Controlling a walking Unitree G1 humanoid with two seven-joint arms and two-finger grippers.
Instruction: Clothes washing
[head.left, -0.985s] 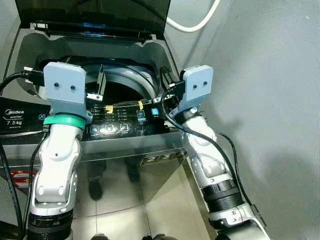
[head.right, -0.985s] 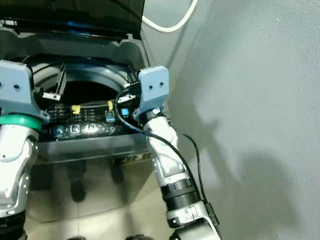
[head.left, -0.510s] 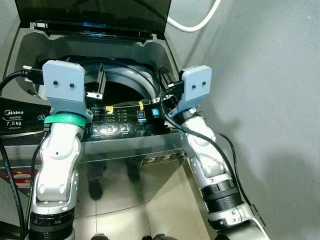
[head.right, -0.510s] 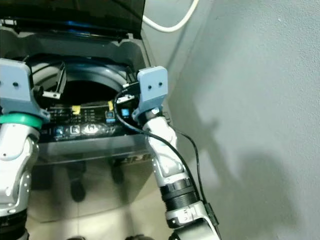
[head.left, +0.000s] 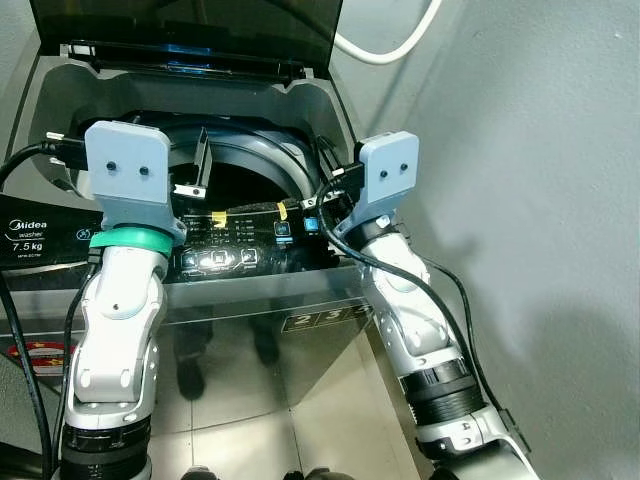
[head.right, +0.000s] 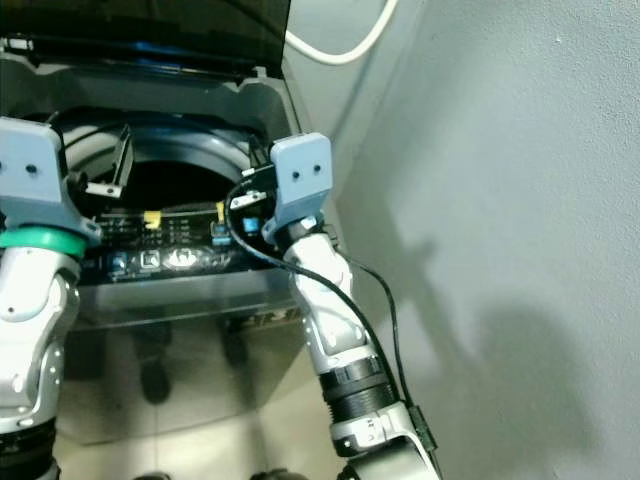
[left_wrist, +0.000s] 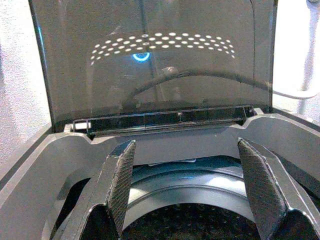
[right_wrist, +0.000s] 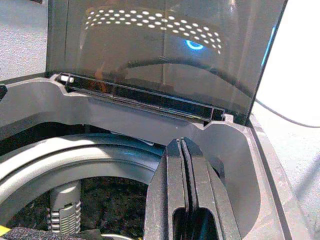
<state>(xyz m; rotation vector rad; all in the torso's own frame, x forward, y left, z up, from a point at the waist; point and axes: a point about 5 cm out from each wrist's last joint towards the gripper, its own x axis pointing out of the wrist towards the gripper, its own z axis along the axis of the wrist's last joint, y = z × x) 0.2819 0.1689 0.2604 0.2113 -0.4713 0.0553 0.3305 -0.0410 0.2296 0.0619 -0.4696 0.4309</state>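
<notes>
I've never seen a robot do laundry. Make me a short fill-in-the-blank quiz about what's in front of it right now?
1. The washing machine's lid stands ____.
2. The left pincer's fingers are spread ____.
3. The right pincer's fingers are pressed ____.
4. The brand printed on the washer's label is ____.

Missing words: open; apart; together; Midea

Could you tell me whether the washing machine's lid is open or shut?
Open: the dark lid stands raised behind the drum opening.

grey top-loading washing machine (head.left: 300, 105) stands with its dark tinted lid (left_wrist: 150, 65) raised upright, drum open.
</notes>
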